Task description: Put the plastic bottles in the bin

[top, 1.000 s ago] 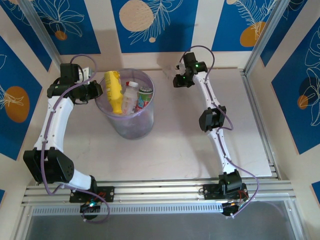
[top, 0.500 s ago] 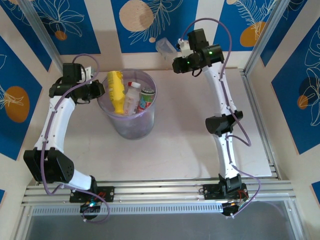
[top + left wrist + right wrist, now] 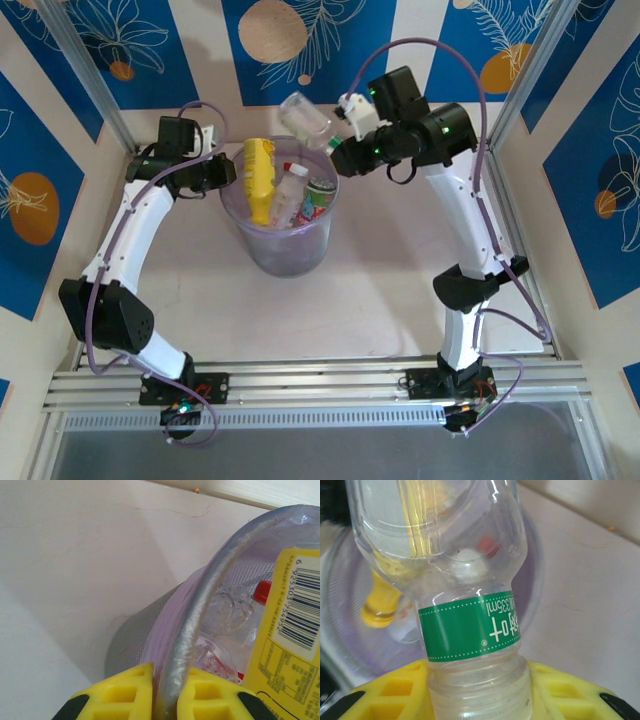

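Nearest, the left gripper (image 3: 167, 692) has its yellow jaws pinched together on the rim of the bin (image 3: 285, 250), a pale-purple bucket already holding a yellow bottle (image 3: 259, 180) and smaller ones. Farther back, the right gripper (image 3: 477, 695) is clamped on the neck of a clear green-labelled bottle (image 3: 450, 545), held just above the bin's far rim. It looks empty, so probably light, thin-walled and slick; the stiff neck seems the safest hold.

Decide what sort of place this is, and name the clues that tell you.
Most likely a robot test cell, not a home: two robot arms bolted to a metal rail at the table edge, printed blue panels boxing it in, and a bucket of bottles as practice props.
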Tool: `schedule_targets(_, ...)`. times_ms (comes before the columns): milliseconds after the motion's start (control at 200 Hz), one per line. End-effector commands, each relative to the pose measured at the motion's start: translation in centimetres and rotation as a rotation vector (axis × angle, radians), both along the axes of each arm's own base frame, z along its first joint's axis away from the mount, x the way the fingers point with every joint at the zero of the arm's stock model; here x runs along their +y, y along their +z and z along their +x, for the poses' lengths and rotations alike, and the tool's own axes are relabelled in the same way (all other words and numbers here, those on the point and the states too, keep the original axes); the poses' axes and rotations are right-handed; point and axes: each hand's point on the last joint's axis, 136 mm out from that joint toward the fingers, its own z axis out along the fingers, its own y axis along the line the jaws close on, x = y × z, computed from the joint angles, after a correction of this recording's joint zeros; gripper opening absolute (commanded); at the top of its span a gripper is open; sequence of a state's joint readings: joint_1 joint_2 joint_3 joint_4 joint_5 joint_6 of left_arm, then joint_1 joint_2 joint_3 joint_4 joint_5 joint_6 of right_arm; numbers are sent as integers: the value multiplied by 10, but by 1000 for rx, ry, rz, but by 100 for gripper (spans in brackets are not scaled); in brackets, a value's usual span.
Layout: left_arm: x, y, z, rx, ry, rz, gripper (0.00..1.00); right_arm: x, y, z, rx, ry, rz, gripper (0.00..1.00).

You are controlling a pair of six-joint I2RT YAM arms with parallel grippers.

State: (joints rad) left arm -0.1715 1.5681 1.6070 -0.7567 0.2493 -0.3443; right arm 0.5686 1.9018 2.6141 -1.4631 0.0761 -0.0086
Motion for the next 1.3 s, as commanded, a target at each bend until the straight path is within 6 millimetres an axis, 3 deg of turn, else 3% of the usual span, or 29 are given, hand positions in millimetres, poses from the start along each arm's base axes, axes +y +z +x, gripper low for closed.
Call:
schedule_targets(0,-13,4,6,-10,-14,-26,0,8,-13,-17,63,54,-24,29)
schedule_targets(450,-14,2,5,-8,-20,-21,0,20,-51,-38,181,153,-93,34)
schedule_targets(570,-16,2,6,-10,-23,-23,0,21,-58,-39,191,159,-116,45)
schedule_targets(705,-16,1,6,-7,-23,-22,0,20,-51,-38,164,155,-106,58)
schedule_targets(910,-17,0,6,-6,-24,-23,0,16,-45,-37,144,139,-102,68)
schedule_targets(1110,-17,0,6,-5,-25,-21,0,-4,-32,-36,114,85,-95,72)
schedule_targets(1296,-18,-2,6,-4,-29,-18,0,-53,-27,-39,102,-40,-111,74)
